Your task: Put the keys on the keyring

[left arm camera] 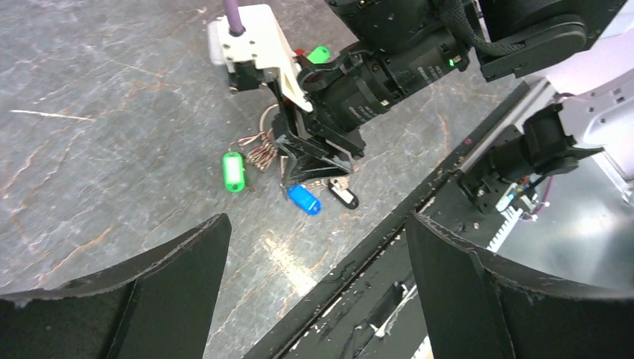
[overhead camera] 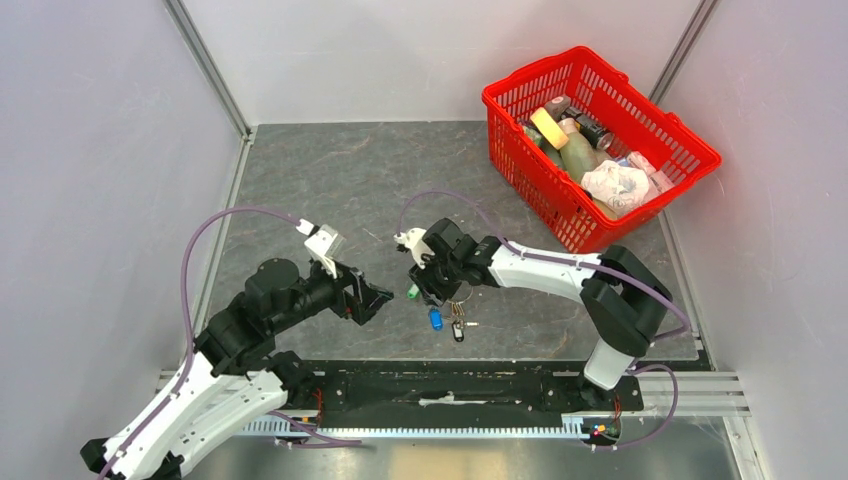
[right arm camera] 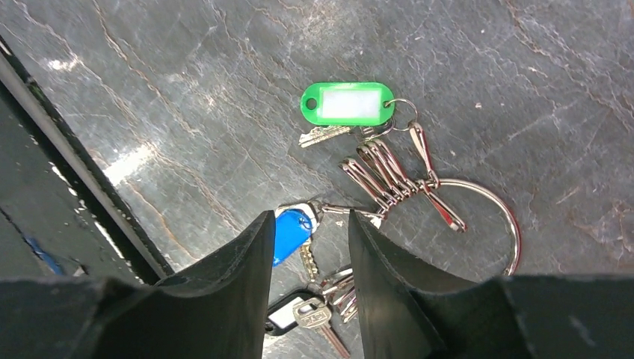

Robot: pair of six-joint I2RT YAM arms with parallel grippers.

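the right gripper (right arm camera: 306, 218) sits low over the bench (overhead camera: 330, 180). its two fingers are parted by a narrow gap and pinch nothing that shows. the keys (right arm camera: 323, 136) lie right under it and just ahead of it. a blue tag (right arm camera: 291, 233) shows through the gap between the fingers. a dark tag (right arm camera: 286, 315) with a silver key beside it lies further back beneath them. a thin silver hook runs from the blue tag toward the finger on the ring's side; whether it touches that finger cannot be told.

just ahead of the tips a green tag (right arm camera: 348, 103) with a white label lies flat on the bench, a small silver key poking out from under its edge. beside it a fan of silver hooks (right arm camera: 385, 178) gathers onto the keyring (right arm camera: 511, 221). the keyring is a thin round wire ring lying flat just beside the fingers, its near part hidden by one of them.

the left gripper (left arm camera: 315, 224) hangs with its fingers spread wide, holding nothing. it is near the keys but apart from them, facing them from the side.

a red basket (overhead camera: 535, 185) holding mixed items stands at the far right of the bench, well apart.
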